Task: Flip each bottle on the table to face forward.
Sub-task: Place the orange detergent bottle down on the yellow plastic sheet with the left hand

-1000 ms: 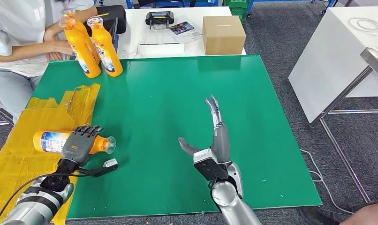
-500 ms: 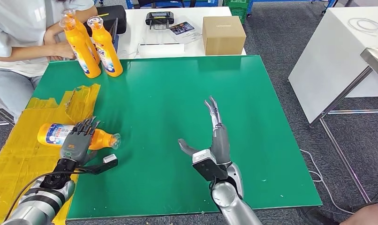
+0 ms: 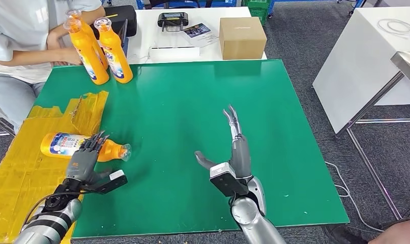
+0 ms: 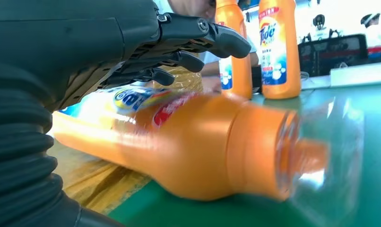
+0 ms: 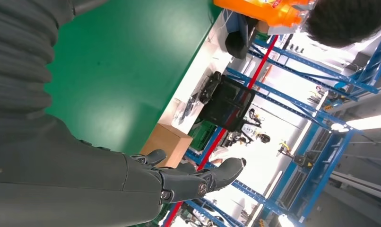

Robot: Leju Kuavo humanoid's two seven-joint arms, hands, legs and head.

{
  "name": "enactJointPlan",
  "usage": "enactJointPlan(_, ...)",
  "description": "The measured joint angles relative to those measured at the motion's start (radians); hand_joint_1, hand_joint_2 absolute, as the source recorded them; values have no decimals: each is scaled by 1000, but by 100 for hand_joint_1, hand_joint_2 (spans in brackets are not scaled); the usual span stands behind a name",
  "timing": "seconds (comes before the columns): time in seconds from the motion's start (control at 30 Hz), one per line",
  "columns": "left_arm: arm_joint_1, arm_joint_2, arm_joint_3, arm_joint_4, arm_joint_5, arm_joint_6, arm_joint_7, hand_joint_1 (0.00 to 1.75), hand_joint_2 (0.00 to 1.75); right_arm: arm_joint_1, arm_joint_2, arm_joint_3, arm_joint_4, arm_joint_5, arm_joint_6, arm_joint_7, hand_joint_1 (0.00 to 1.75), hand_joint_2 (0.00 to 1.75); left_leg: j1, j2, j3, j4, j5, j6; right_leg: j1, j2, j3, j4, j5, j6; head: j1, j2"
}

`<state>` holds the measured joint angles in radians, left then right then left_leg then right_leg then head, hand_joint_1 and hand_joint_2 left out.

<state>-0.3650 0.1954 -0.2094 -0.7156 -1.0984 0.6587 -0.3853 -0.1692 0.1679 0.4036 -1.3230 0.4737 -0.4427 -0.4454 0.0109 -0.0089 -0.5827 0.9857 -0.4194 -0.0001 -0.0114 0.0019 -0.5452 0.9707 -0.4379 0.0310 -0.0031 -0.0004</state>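
An orange bottle (image 3: pixel 81 146) lies on its side just beyond the left hand (image 3: pixel 83 161), whose fingers are spread above it, gripping nothing. Farther ahead, three more orange bottles (image 3: pixel 102 51) stand upright beside a seated person (image 3: pixel 25 35). The right hand (image 3: pixel 233 152) hovers flat over the green table (image 3: pixel 193 101), fingers apart, empty.

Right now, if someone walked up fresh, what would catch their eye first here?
Probably the orange bottle lying on its side at the green table's left edge, half on yellow tape, with the left hand spread just over it. Next, three upright orange bottles at the far left corner beside a seated person. The right hand hangs open mid-table.
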Motion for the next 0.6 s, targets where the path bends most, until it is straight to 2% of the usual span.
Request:
enactJointPlan(0.1, 74, -23, 49, -126, 264, -72, -195, 0, 175, 7, 0, 0, -2, -39, 24, -19, 0, 175, 0, 1, 0, 0, 0, 0, 0, 0, -1, 0, 0, 0, 0, 0)
enactJointPlan(0.17, 136, -45, 86, -241, 415, -138, -274, 0, 175, 16, -1, 0, -9, -62, 48, -31, 0, 175, 0, 1, -1, 0, -1, 0, 0, 0, -2, 0, 0, 0, 0, 0)
enactJointPlan(0.3, 232, -72, 134, -443, 592, -218, -310, 0, 175, 37, -3, 6, -35, -96, 91, -47, 0, 175, 0, 1, -3, 0, -1, 0, 0, 0, -3, 0, 0, 0, 0, 0)
enactJointPlan(0.47, 311, -87, 147, -634, 755, -276, -315, 0, 175, 67, -10, 14, -73, -134, 145, -65, 0, 175, 0, 0, -3, 0, -1, 0, 0, 0, -3, 0, 0, 0, 0, 0)
enactJointPlan(0.6, 360, -123, 160, -751, 896, -430, -316, 0, 175, 114, -15, 19, -122, -143, 173, -85, 0, 175, 0, 0, -3, 0, -1, 0, 0, 0, -3, 0, 0, 0, 0, 0)
